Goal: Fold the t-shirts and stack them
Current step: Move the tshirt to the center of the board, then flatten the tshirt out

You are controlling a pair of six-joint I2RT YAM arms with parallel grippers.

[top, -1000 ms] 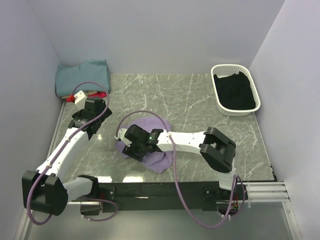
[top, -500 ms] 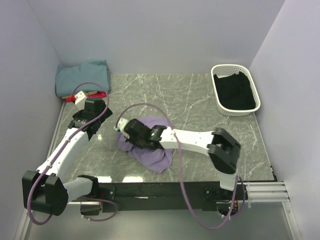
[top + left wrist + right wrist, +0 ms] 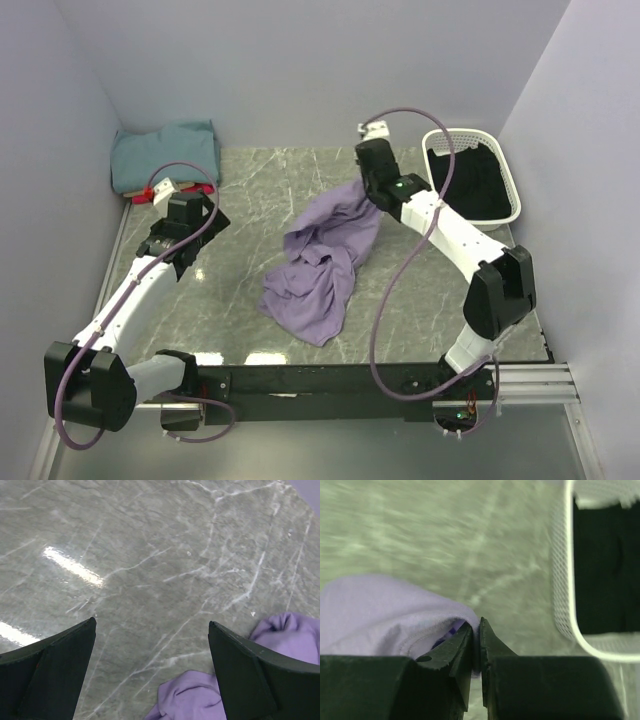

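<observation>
One marble tabletop (image 3: 250, 185), lavender t-shirt (image 3: 320, 280), pale walls (image 3: 300, 70).

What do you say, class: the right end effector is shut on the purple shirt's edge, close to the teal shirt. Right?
No. The right end effector is shut on the edge of the purple shirt, but close to the white basket, not the teal shirt, which lies in the far left corner. The top view shows it.

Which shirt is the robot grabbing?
The lavender-purple t-shirt, lying loose and unfolded, pinched by the right gripper. The teal t-shirt lies folded in the far left corner, untouched.
</observation>
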